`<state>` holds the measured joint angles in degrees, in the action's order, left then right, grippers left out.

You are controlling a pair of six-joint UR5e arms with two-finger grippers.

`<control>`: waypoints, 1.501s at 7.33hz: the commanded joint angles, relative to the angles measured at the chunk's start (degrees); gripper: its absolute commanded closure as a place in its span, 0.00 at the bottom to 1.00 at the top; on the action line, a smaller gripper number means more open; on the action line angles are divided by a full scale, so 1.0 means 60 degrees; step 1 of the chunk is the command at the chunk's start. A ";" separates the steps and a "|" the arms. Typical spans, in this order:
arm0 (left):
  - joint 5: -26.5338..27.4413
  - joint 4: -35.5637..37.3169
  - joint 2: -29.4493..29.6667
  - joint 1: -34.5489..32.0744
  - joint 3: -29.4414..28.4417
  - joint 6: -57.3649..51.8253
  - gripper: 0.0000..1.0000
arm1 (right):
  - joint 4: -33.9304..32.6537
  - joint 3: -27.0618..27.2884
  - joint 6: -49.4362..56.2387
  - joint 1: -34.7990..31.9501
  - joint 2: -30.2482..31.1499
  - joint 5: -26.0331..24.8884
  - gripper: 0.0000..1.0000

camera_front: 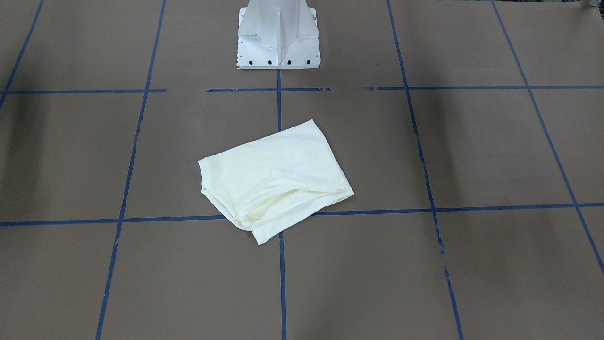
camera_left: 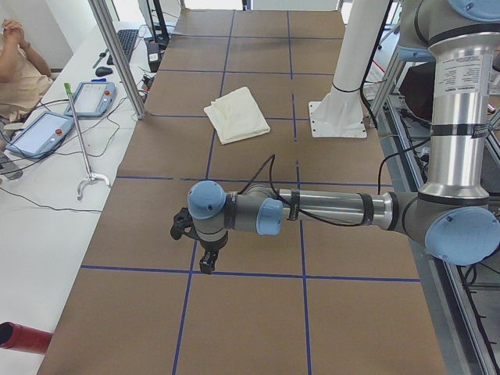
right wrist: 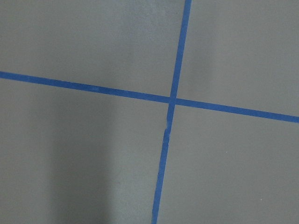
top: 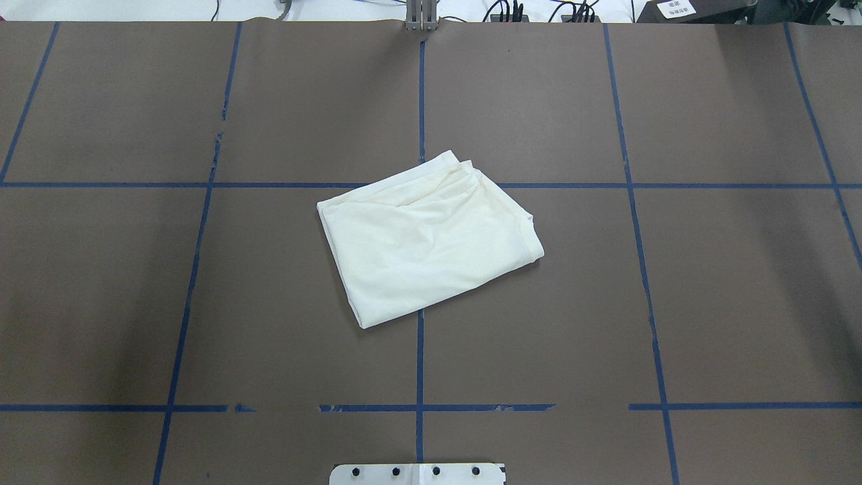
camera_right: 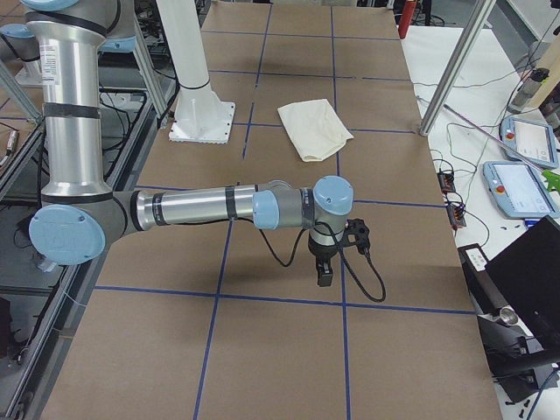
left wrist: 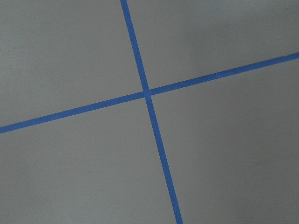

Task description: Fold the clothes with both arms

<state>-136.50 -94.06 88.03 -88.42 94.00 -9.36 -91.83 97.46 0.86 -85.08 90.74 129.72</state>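
At the centre of the table [top: 707,303], we found the cream T-shirt [top: 427,242] lying as a compact folded packet, plain side up, skewed against the blue tape grid [top: 420,364] and in front of the white pedestal [camera_front: 278,38]. We judged the folding to be complete or nearly so.

The left arm [camera_left: 328,209] and the right arm [camera_right: 192,208] each reached out some way above the table, well apart from the garment. The left gripper [camera_left: 207,262] and the right gripper [camera_right: 324,273] pointed down above bare table. We could not tell whether either pincer was open or closed; both wrist views showed only tape crossings.

Hazards we noted:
- The packet's edge farthest from the robot showed offset, loosely stacked layers. A pinch taking only the top layer would likely peel the fold open.
- The skewed placement could cause an uneven further fold if both grippers approached along the grid lines.
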 commanded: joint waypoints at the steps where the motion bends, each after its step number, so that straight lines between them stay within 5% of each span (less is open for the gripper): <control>1: -0.0057 -0.0070 0.0020 0.0001 -0.0008 -0.0036 0.00 | 0.0026 -0.0289 -0.0039 0.0000 0.0110 0.0321 0.00; 11: -0.0087 -0.0070 0.0211 0.0001 0.0036 -0.0080 0.00 | 0.0070 -0.0496 -0.0055 0.0000 0.0037 0.0733 0.00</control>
<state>-137.02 -94.48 89.25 -88.42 94.19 -9.84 -91.41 94.44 0.53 -85.08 90.97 134.12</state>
